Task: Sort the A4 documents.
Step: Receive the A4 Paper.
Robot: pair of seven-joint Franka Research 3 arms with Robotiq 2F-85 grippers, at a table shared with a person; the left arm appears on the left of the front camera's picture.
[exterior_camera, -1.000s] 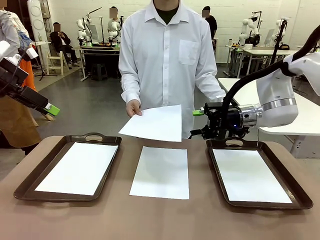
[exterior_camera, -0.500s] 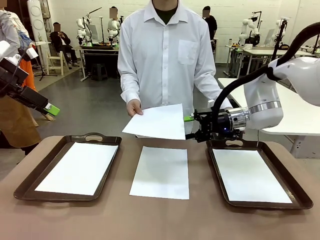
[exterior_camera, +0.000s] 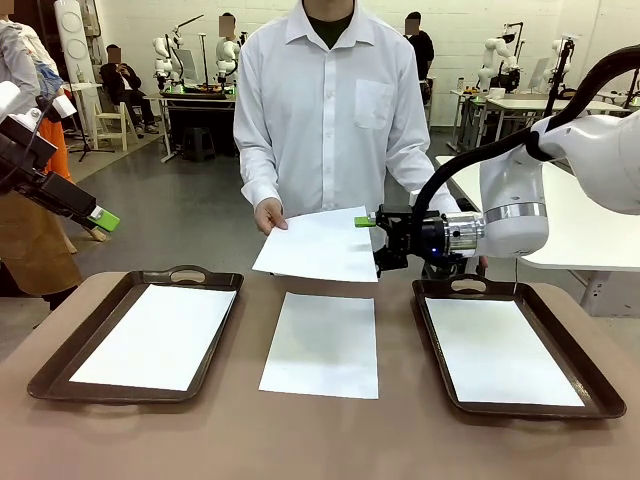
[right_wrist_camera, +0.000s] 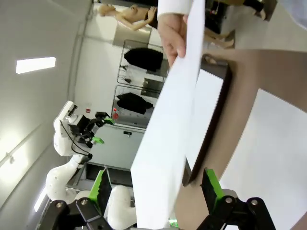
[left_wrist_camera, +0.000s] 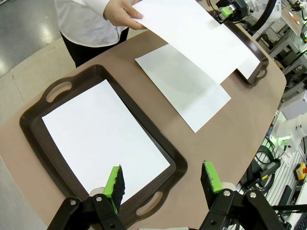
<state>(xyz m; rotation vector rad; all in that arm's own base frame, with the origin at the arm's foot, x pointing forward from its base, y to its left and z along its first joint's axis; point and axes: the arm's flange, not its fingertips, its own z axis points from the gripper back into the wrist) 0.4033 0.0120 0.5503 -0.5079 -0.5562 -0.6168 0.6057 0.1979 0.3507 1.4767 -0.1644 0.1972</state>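
A person's hand [exterior_camera: 268, 214] holds one A4 document [exterior_camera: 318, 245] out above the table's far edge. My right gripper [exterior_camera: 372, 244] stands open at that sheet's right edge. In the right wrist view the sheet [right_wrist_camera: 165, 139] runs edge-on between the spread green pads of that gripper [right_wrist_camera: 156, 186], not clamped. Another A4 sheet [exterior_camera: 322, 343] lies flat on the table's middle. One lies in the left tray [exterior_camera: 45, 378] and one in the right tray [exterior_camera: 600, 395]. My left gripper [exterior_camera: 100, 217] hovers open high at the far left, above the left tray's sheet [left_wrist_camera: 103, 134], with nothing between its fingers [left_wrist_camera: 163, 178].
Both dark brown handled trays flank the middle sheet on the brown table [exterior_camera: 320, 440]. The person stands at the far side, behind the held sheet. Other tables and people are far behind.
My right gripper has travelled left from above the right tray's far handle to the held sheet's edge. The person has shifted the sheet slightly right. The left arm stayed still.
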